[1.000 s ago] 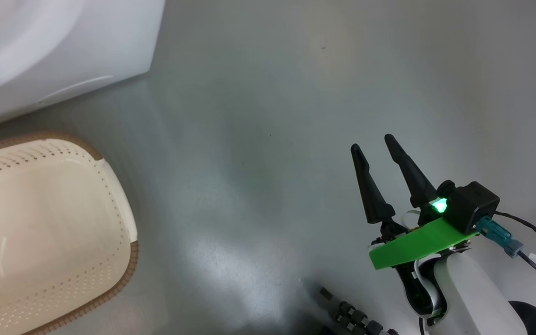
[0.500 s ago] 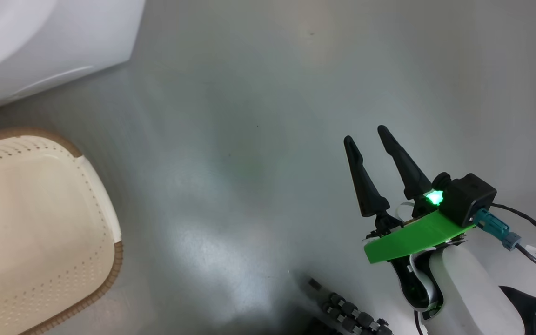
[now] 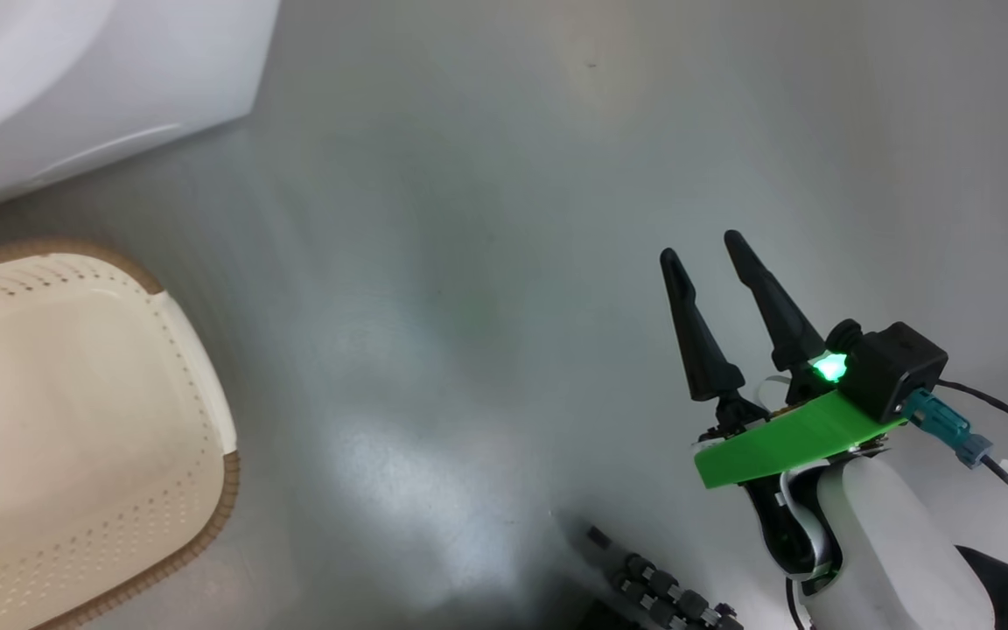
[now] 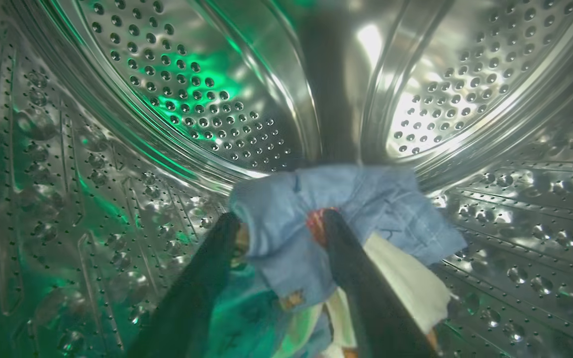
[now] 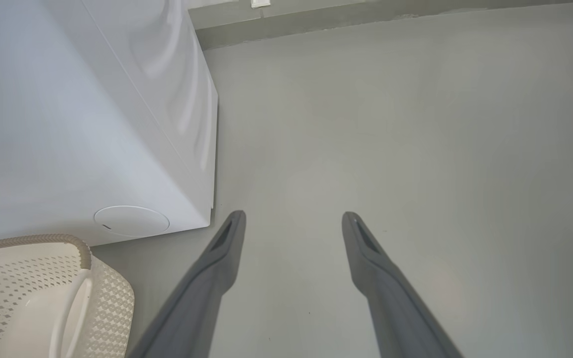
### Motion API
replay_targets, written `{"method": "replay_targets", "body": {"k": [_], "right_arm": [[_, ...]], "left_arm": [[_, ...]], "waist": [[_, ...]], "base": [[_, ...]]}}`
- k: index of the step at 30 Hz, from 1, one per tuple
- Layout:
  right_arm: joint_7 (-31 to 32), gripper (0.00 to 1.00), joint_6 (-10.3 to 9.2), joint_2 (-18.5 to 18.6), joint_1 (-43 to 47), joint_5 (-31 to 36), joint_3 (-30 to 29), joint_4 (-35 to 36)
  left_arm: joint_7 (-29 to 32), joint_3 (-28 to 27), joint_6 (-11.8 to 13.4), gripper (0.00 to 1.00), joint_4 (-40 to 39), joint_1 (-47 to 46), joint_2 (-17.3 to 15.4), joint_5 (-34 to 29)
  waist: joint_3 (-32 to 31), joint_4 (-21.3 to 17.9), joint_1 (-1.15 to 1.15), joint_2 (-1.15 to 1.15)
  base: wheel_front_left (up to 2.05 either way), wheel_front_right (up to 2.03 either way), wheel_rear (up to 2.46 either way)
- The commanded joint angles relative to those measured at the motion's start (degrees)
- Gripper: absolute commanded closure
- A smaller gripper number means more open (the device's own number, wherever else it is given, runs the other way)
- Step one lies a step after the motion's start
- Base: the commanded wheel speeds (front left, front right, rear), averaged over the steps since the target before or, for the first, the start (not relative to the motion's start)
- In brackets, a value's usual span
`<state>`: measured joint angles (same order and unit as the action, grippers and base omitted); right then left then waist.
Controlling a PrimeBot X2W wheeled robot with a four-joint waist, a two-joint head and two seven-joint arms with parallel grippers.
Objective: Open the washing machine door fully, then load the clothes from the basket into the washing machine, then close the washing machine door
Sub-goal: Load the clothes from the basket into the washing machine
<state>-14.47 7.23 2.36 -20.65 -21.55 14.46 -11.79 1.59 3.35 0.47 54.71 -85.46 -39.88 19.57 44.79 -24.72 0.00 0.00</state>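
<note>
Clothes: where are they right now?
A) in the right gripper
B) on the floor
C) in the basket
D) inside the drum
D: the left wrist view shows the clothes lying in the steel drum, between the spread jaws of the left gripper; the visible part of the basket holds none.

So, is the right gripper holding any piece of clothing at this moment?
No, the right gripper stands open above the grey floor, and nothing lies between its jaws.
</note>
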Motion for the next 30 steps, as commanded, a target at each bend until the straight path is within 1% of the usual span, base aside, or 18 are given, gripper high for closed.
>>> {"method": "replay_targets", "body": {"k": [1,2,4,9,10,13,20,24,28,29,30], "right_arm": [[-0.52,0.00,0.25,0.52,0.99,0.15,0.44,0.87],[-0.52,0.00,0.25,0.52,1.05,0.35,0.20,0.81],[-0.52,0.00,0.25,0.52,1.24,0.87,-0.33,0.83],[-0.52,0.00,0.25,0.52,2.05,2.80,-1.78,0.52],[-0.52,0.00,0.25,0.52,2.19,3.24,-2.02,0.51],[-0.52,0.00,0.25,0.52,2.77,4.12,-2.59,0.35],[-0.52,0.00,0.25,0.52,5.48,6.08,-4.04,-0.49],[-0.52,0.00,0.25,0.52,7.59,7.61,-5.59,-0.98],[0.20,0.00,0.25,0.81,10.08,8.98,-7.23,-0.90],[0.20,0.00,0.25,0.81,10.08,8.98,-7.23,-0.90],[0.57,0.00,0.25,0.96,10.73,9.27,-7.57,-0.66]], "left_arm": [[-0.46,-0.17,-0.35,0.00,-0.71,-0.01,-2.26,0.11],[-1.03,-0.36,-0.41,0.00,-0.13,0.08,-1.66,0.57],[-1.98,0.91,-0.19,0.00,0.88,1.04,-1.07,-0.46],[-4.79,1.28,0.39,0.00,2.58,4.71,2.64,0.48],[-5.26,2.26,0.55,0.00,2.69,5.97,2.84,-0.41],[-6.86,2.97,1.29,0.00,3.07,9.33,4.15,-0.66],[-11.52,0.95,1.96,0.00,2.91,19.27,8.96,3.10],[-14.63,0.11,2.16,0.00,-0.32,26.60,12.59,4.86],[-16.12,-0.26,3.41,0.00,-7.17,36.03,16.75,5.57],[-16.12,-0.26,3.41,0.00,-7.17,36.03,16.75,5.57],[-16.28,-0.38,3.80,0.00,-9.61,38.76,17.89,5.73]], "waist": [[-0.63,0.70,0.00,0.00],[-0.96,1.07,0.00,0.00],[-1.80,2.00,0.00,0.00],[-4.69,4.64,0.00,0.00],[-5.38,5.11,0.00,0.00],[-7.68,6.20,0.00,0.00],[-13.78,8.94,0.00,0.00],[-17.63,10.84,0.00,0.00],[-21.81,12.96,0.00,0.00],[-21.81,12.96,0.00,0.00],[-22.88,13.50,0.00,0.00]], "base": [[0.00,0.00,0.00],[0.00,0.00,0.00],[0.00,0.00,0.00],[0.00,0.00,0.00],[0.00,0.00,0.00],[0.00,0.00,0.00],[0.00,0.00,0.00],[0.00,0.00,0.00],[0.00,0.00,0.00],[0.00,0.00,0.00],[0.00,0.00,0.00]]}}
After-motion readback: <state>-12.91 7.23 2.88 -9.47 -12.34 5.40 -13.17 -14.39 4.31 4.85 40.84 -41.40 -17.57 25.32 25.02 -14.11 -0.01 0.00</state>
